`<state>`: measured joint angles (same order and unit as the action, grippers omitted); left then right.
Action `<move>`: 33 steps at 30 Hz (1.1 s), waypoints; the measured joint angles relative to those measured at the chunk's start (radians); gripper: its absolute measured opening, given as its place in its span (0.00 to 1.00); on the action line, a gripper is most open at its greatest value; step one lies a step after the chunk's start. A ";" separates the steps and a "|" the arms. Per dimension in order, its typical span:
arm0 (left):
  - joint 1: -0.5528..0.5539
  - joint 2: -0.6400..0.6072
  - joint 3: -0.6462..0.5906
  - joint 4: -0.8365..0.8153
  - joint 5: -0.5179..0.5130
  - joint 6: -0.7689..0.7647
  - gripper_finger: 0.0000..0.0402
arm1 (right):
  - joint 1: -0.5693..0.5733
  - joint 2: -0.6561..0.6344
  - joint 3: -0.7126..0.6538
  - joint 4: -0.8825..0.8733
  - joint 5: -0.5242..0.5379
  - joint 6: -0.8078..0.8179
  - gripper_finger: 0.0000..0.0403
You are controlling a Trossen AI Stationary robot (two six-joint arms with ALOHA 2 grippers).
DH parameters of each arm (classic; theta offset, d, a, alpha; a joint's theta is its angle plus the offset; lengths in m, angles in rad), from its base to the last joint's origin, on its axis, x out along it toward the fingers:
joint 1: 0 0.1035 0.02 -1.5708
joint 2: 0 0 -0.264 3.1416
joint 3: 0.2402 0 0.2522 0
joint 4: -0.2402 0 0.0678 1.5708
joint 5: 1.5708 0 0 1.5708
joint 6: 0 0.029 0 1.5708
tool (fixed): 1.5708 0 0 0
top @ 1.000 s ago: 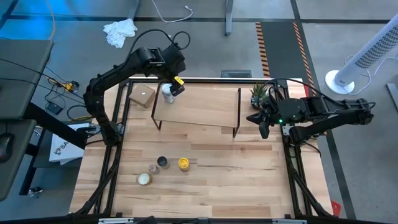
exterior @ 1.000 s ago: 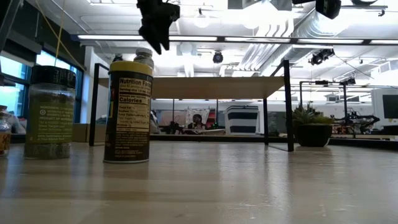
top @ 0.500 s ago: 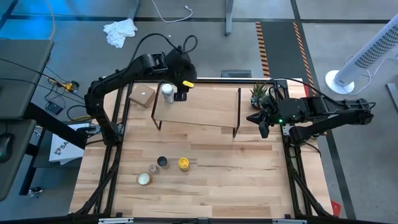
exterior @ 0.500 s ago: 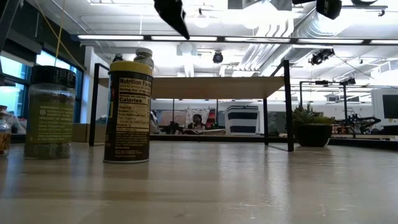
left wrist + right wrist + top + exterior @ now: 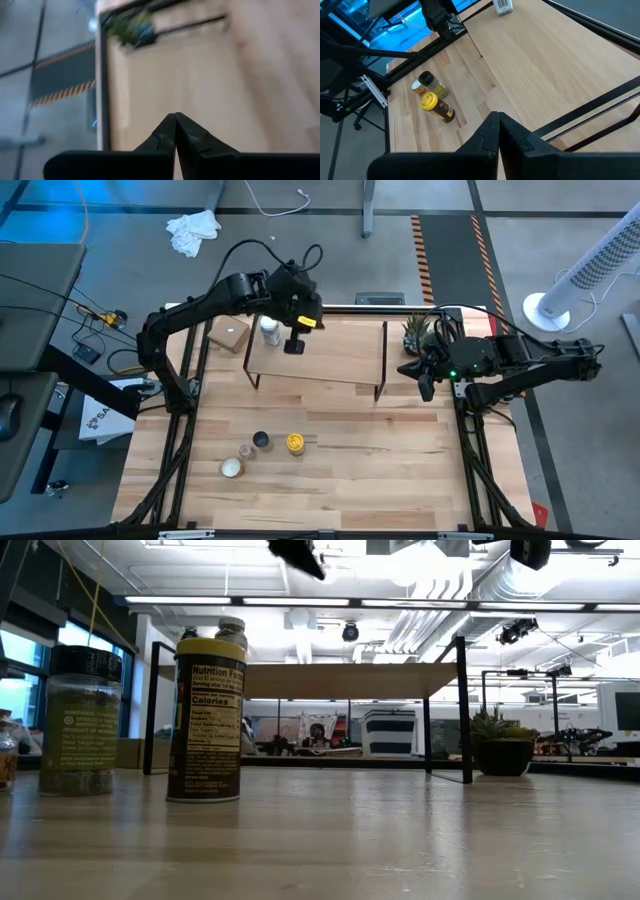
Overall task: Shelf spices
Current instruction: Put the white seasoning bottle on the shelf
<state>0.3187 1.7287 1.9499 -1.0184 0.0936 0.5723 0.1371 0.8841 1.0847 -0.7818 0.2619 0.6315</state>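
Observation:
The shelf (image 5: 320,355) stands across the back of the table on its black legs. A white-capped jar (image 5: 268,330) stands upright on the shelf's left end; it also shows in the right wrist view (image 5: 503,6). My left gripper (image 5: 294,345) is shut and empty, in the air to the right of that jar, and shows at the top of the low view (image 5: 297,552). A yellow-lidded jar (image 5: 295,443), a black-capped jar (image 5: 262,440) and other small jars (image 5: 232,468) stand on the tabletop at the near left. My right gripper (image 5: 425,385) is shut and empty beside the shelf's right end.
A potted plant (image 5: 416,335) stands at the back right, next to my right arm. A small cardboard box (image 5: 230,333) lies just left of the shelf's left end. Bare tabletop (image 5: 400,460) lies in front of the shelf toward the right.
My left gripper has drawn away from the white-capped jar, going up and toward the table's right edge over the shelf. The jar stays upright on the shelf's left end. My right arm has kept still.

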 joint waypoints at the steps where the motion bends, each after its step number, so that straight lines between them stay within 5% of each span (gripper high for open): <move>1: -0.011 0.000 0.000 0.011 0.013 0.003 0.00 | 0.000 -0.004 0.000 0.000 0.000 0.000 0.00; 12: -0.065 0.001 0.000 -0.095 0.003 0.194 0.00 | 0.000 -0.055 0.000 0.000 0.024 -0.004 0.00; 18: -0.032 0.043 0.000 -0.162 -0.119 0.257 0.00 | 0.000 -0.054 0.000 0.000 0.030 -0.029 0.00; 33: -0.018 0.157 0.000 -0.372 -0.339 0.093 0.00 | 0.000 -0.054 0.000 0.000 0.072 -0.029 0.00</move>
<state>0.3005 1.8853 1.9495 -1.3908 -0.2457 0.6652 0.1371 0.8303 1.0847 -0.7818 0.3335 0.6020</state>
